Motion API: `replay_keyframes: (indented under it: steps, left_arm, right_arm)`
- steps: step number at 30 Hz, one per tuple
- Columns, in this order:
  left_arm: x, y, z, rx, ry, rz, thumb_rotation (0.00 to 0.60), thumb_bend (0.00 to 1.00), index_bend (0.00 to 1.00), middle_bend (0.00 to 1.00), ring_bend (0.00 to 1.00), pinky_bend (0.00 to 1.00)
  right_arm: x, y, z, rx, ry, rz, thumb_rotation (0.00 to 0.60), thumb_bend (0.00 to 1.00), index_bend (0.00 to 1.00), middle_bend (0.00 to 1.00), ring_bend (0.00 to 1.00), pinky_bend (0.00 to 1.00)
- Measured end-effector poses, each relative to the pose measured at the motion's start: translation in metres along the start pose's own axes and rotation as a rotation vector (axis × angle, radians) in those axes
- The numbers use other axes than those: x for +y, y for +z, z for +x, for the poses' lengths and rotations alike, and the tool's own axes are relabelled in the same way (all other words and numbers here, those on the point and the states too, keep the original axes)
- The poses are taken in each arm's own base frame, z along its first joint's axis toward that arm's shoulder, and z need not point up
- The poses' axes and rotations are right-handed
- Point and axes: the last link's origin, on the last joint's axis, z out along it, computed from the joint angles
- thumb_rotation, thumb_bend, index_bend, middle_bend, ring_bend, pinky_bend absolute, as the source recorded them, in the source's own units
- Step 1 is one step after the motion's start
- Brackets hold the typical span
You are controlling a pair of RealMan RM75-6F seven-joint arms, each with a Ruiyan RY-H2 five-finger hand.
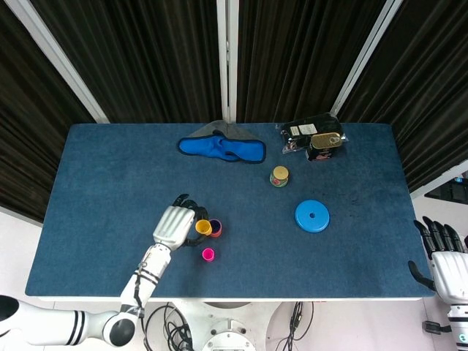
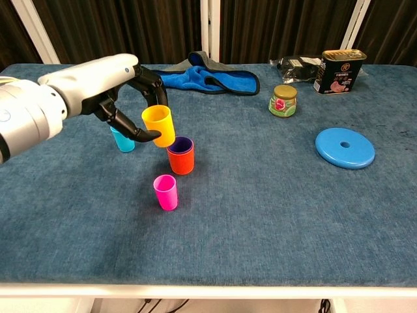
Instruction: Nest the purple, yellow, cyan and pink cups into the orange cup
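The robot's left hand (image 2: 124,98) holds the yellow cup (image 2: 158,126) upright and clear of the blue table (image 2: 273,189), pinched at the side wall between thumb and fingers, just beside and slightly above the orange cup (image 2: 180,158). That orange cup stands near the table's middle with the purple cup (image 2: 180,144) already seated inside, its dark rim showing at the top. The cyan cup (image 2: 122,138) stands partly hidden behind the hand, and the pink cup (image 2: 165,192) waits apart, nearer the front edge. The right hand (image 1: 444,259) hangs beside the table's right edge, fingers spread and holding nothing. The cups look like small, thin-walled plastic: light, stiff and likely smooth, so a light side pinch below the rim seems the safest hold, leaving the base free to drop into the stack. A nudge against the stack would probably topple it.
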Motion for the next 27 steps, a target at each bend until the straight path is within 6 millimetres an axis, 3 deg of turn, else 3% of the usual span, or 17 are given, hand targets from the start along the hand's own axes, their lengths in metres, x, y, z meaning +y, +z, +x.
replay_keyframes:
  steps: [27]
  left_arm:
    - [-0.013,0.024,-0.035,0.011,-0.047,0.024,0.6,0.29,0.53,0.52,0.24,0.11]
  right_arm:
    - [0.005,0.004,-0.003,-0.018,0.009,-0.012,0.6,0.29,0.0,0.0,0.0,0.0]
